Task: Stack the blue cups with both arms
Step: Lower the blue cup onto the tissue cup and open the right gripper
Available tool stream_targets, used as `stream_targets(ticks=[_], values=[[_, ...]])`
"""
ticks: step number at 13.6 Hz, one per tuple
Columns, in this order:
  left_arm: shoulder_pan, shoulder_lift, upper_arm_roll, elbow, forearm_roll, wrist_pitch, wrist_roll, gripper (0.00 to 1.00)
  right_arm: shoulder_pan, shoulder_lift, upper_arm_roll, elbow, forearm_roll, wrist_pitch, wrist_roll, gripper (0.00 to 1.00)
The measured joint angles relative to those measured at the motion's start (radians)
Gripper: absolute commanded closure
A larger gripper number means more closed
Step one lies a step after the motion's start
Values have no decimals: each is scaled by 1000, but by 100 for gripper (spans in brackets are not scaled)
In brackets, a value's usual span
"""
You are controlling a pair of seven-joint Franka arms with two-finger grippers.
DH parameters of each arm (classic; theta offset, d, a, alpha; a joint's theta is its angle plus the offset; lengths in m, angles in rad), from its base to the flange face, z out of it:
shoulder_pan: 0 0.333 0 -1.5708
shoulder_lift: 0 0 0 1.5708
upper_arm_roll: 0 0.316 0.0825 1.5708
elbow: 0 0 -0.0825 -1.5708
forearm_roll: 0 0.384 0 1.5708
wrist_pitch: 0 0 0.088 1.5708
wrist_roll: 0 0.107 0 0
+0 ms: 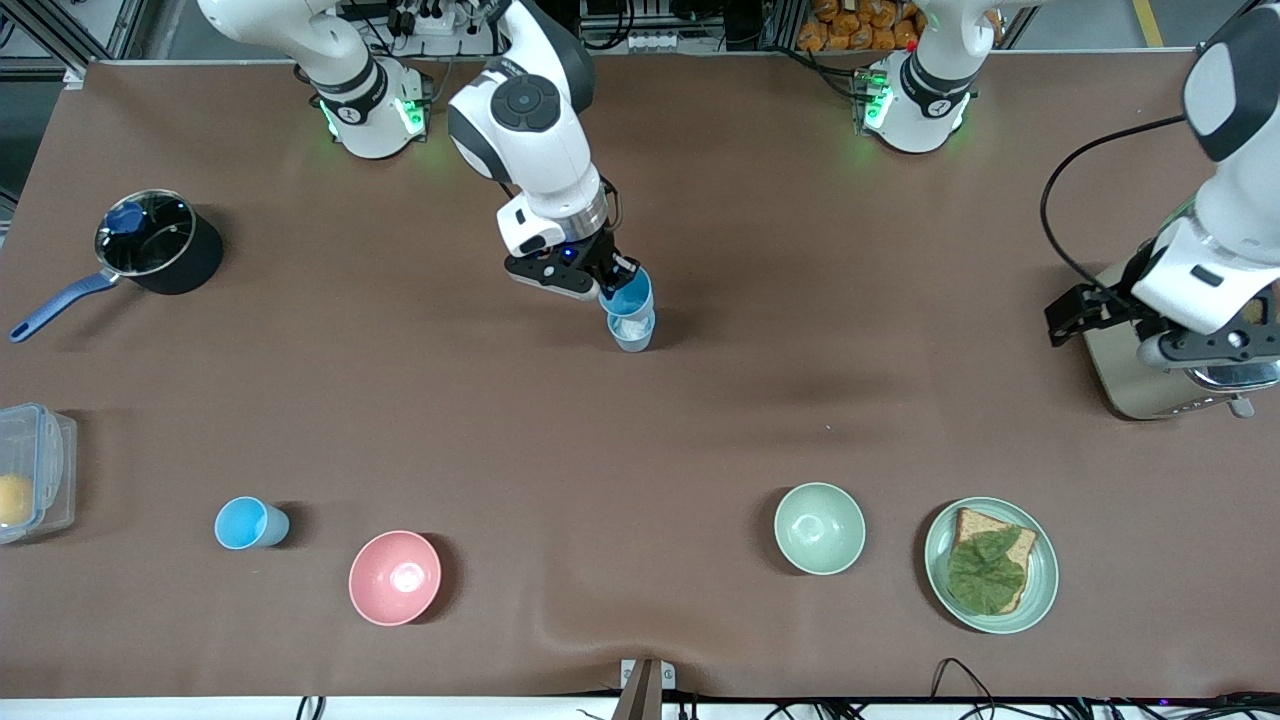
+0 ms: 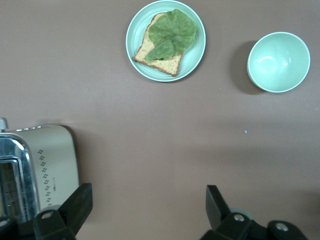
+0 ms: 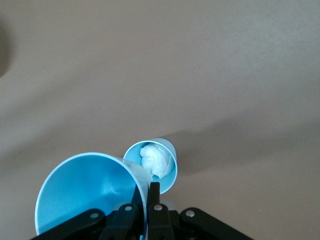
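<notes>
Right gripper (image 1: 607, 277) was pinching the rim of a bright blue cup (image 1: 628, 295), one finger inside and one outside, holding it up just above a paler blue cup (image 1: 632, 330) that stood mid-bench, nearer the robots' edge than the camera edge. Rim pinch probably chosen so the cup's base stayed free to drop into the one below. In the right wrist view the held cup (image 3: 87, 192) sat tilted and just beside the standing cup (image 3: 151, 164), not lined up over it; that one had a white crumpled wad (image 3: 155, 159) inside, which could stop full nesting. Another blue cup (image 1: 248, 523) stood untouched near the camera edge toward the right arm's end, beside the pink bowl (image 1: 394, 577). Left gripper (image 2: 147, 210) waited, fingers spread wide with nothing between them, over bare bench beside the toaster (image 2: 35, 167) at the left arm's end. Green bowl (image 1: 819, 528) and the plate (image 1: 1040, 590) of toast lay along the camera edge.
</notes>
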Motion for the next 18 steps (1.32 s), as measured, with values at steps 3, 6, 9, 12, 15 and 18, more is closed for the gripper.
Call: stream_targets(ticks=[3, 6, 9, 12, 15, 18], values=[[-11, -11, 7, -8, -5, -7, 1, 0, 1, 43, -4, -10, -117, 13, 94, 100], [-12, -11, 7, -21, -15, -7, 2, 0, 13, 81, -4, -10, -216, 25, 197, 100], [-17, -11, 5, -31, -16, -7, 3, 0, 15, 85, -4, -9, -220, 25, 205, 100], [-18, -11, 5, -44, -16, -7, 3, 0, 16, 85, -4, -8, -224, 25, 207, 100], [-18, -11, 5, -52, -16, -7, 3, 0, 16, 85, -4, -4, -224, 24, 213, 0], [-18, -11, 5, -52, -16, -10, 4, 0, 22, 85, -3, 13, -224, 22, 259, 0]])
